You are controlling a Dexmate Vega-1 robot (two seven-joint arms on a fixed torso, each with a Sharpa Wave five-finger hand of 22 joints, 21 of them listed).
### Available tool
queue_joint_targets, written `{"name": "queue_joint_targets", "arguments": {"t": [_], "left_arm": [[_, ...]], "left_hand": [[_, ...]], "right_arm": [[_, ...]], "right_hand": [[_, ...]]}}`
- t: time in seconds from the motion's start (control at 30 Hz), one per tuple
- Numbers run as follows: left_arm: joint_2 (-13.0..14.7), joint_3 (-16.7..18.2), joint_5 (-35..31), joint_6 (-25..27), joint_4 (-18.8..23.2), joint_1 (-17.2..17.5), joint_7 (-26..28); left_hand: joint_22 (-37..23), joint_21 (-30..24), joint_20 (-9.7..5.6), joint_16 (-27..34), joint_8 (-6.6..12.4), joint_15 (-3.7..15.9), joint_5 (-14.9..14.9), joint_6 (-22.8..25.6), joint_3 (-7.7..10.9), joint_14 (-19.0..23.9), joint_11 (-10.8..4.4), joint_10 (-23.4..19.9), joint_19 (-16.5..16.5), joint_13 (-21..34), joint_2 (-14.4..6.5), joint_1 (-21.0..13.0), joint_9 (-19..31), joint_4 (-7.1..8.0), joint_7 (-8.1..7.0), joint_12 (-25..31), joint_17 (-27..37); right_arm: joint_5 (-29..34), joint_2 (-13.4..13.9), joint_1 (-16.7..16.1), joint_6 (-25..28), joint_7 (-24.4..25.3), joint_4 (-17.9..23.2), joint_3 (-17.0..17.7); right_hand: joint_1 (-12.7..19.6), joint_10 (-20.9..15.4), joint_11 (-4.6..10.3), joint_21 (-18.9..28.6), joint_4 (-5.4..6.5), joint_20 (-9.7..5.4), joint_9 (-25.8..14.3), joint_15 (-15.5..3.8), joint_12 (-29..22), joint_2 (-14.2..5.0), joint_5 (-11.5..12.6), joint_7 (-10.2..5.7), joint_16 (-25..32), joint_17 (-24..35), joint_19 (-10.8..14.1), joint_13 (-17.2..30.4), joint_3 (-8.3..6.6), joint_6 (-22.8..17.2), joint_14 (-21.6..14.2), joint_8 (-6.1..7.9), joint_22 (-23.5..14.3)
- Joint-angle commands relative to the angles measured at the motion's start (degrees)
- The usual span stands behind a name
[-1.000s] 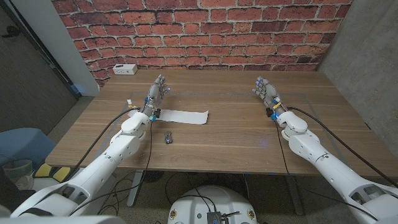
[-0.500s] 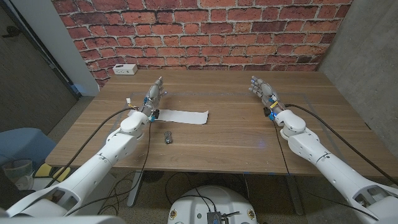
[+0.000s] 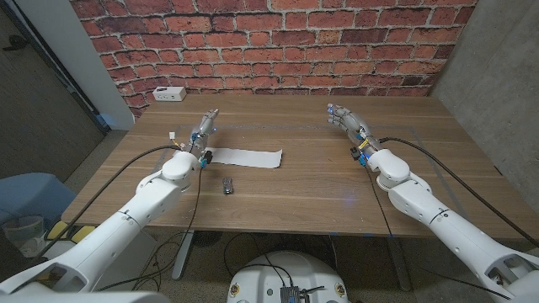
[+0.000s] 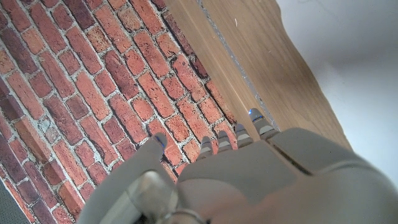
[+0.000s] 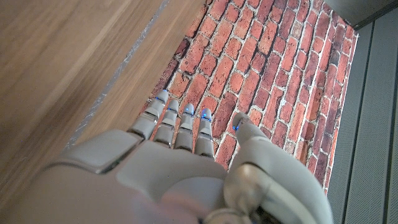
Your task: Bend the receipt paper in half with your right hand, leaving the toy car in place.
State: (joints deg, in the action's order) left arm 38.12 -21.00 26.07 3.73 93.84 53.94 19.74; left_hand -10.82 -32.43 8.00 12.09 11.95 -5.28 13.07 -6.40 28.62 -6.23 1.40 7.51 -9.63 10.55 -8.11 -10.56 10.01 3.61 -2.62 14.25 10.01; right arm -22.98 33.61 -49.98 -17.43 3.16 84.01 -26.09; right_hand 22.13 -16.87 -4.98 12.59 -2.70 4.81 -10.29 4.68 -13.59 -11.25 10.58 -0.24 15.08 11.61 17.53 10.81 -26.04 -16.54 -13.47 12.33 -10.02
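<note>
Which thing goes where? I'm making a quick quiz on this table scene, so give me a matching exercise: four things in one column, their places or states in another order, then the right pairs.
Things:
1. receipt paper
2. toy car
3. white box
4. right hand

Places or states:
A. at the table's far left corner, by the brick wall
B. empty, fingers apart, away from the paper
C. lying flat and unfolded, beside the left hand
D. nearer the robot than the paper, apart from it

Pairs: 1-C, 2-D, 3-A, 4-B
</note>
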Motion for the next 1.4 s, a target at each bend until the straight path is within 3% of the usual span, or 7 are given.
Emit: {"name": "queue_joint_targets", "arguments": {"t": [0.03,0.33,0.7,1.4], "left_arm": [[2.9,0.8,-3.9,8.6,7.4,2.7,7.2],[5.6,2.4,-4.2,16.7,13.5,5.2,9.7],[8.7,4.5,-3.6,29.2,20.5,7.2,13.2],[12.2,4.7,-3.6,49.9,27.1,4.1,15.1]], "left_hand": [[-0.3,-0.4,0.45,0.6,0.52,-0.2,-1.0,2.3,0.98,2.4,-0.14,-2.5,0.7,0.4,-0.4,-1.9,0.2,-1.44,0.49,0.8,0.2],[-0.4,-0.9,0.53,1.2,0.37,0.03,-1.9,4.1,2.08,5.8,0.81,-6.6,2.4,0.6,-0.6,-3.2,0.3,-2.3,0.67,1.8,0.5],[-0.5,-1.2,0.59,1.6,0.74,0.54,-2.4,7.0,3.13,8.3,0.89,-9.0,3.6,0.7,-0.7,-4.5,0.3,-3.17,1.25,2.2,0.6],[-0.5,-2.3,0.32,2.5,1.32,2.12,-2.7,12.8,5.84,14.2,0.44,-14.0,7.1,0.8,-1.1,-8.1,0.5,-5.66,2.12,2.9,0.8]], "right_arm": [[7.6,1.3,-0.3,-2.1,0.8,2.6,-2.6],[12.3,2.3,-0.1,-2.1,0.8,5.0,-3.8],[17.0,2.7,0.7,-3.7,-1.8,6.1,-6.6],[25.0,2.5,1.7,-6.8,-4.4,6.2,-10.4]], "right_hand": [[1.0,-1.6,-0.11,0.5,-0.06,0.15,-0.1,-0.31,-0.5,0.09,-0.1,0.1,1.0,0.3,0.9,0.2,-0.99,-1.9,-1.8,0.68,-0.3],[1.2,-2.5,-0.06,0.7,0.29,0.84,-0.1,-0.64,-0.4,0.15,-0.2,0.07,1.5,0.6,1.6,0.2,-1.31,-2.9,-3.0,0.6,-0.4],[1.5,-3.7,-0.46,0.7,0.55,0.99,-0.1,-0.97,-0.5,0.14,-0.2,0.27,2.0,0.9,1.9,0.2,-1.68,-4.5,-3.9,0.67,-0.4],[2.9,-6.0,-0.01,0.7,0.54,0.86,-0.1,-2.01,-0.5,0.17,-0.2,0.4,2.6,1.3,2.7,0.2,-2.78,-7.3,-5.2,0.61,-0.4]]}}
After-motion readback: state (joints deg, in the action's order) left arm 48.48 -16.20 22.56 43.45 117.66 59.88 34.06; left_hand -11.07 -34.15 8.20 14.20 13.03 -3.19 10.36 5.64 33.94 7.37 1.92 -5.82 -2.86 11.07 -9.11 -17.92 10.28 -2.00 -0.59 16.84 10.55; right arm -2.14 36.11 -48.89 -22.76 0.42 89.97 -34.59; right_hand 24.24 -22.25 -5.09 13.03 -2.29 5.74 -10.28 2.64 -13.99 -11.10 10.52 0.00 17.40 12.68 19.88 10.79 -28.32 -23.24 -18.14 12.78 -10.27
